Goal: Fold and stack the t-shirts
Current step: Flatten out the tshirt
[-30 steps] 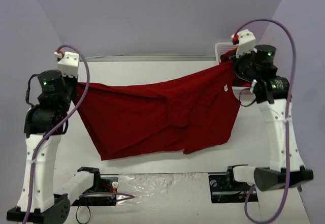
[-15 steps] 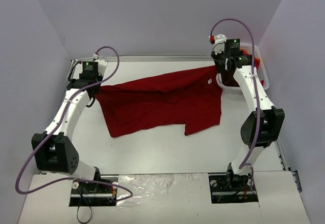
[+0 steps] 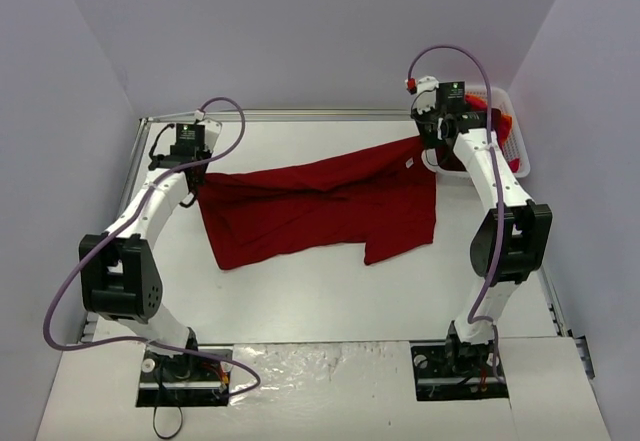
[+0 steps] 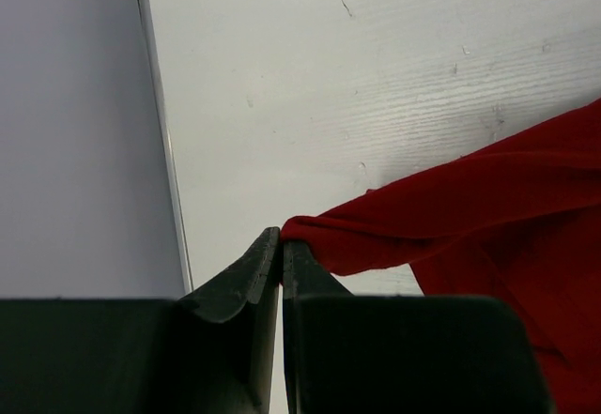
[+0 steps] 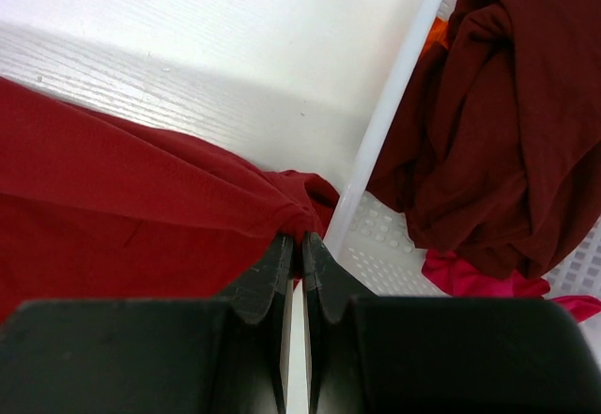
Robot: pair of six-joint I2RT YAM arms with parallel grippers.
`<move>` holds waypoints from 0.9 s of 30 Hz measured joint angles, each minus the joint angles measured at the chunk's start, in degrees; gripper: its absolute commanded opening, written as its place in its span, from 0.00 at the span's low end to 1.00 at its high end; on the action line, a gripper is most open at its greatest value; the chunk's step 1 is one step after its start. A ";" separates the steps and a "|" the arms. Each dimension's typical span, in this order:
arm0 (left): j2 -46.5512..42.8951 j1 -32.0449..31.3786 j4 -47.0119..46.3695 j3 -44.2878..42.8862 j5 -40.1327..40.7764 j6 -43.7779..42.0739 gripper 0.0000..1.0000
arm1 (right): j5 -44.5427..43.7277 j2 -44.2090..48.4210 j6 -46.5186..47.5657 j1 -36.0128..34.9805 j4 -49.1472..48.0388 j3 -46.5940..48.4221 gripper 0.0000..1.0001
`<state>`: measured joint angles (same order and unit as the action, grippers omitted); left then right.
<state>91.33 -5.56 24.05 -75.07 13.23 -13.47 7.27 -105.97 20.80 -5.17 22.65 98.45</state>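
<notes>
A second ago both arms have the dark red t-shirt hoisted up, sagging between them. Now they're stretched toward the far side, and the shirt lies spread on the table, its right corner just beside the white mesh basket. The flattening step looks basically done, so real folding should come next, though the cloth is creased and a flap hangs lower along the near edge.

The left gripper is pinched tight on a bunched corner, and the right gripper is clamped on its corner by the basket rim. The fabric is soft, matte and floppy. The table is white with faint grain. More crumpled shirts, maroon and pink, sit in the basket.
</notes>
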 measured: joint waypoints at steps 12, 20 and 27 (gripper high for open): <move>7.34 -2.73 -6.14 2.75 4.79 -4.79 0.41 | 0.22 -2.97 0.24 0.00 -0.66 -0.22 0.00; 9.27 -2.73 -6.51 2.08 8.22 -5.75 0.66 | 0.17 -3.76 0.35 -0.02 -0.72 -0.55 0.00; 3.52 -4.02 -4.04 2.58 2.78 -8.61 0.66 | 0.15 -3.76 0.52 -0.02 -1.07 -1.01 0.00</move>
<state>94.85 -9.58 20.01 -72.49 16.01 -22.09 7.42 -109.73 21.32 -5.19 21.58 97.45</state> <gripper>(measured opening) 0.658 0.019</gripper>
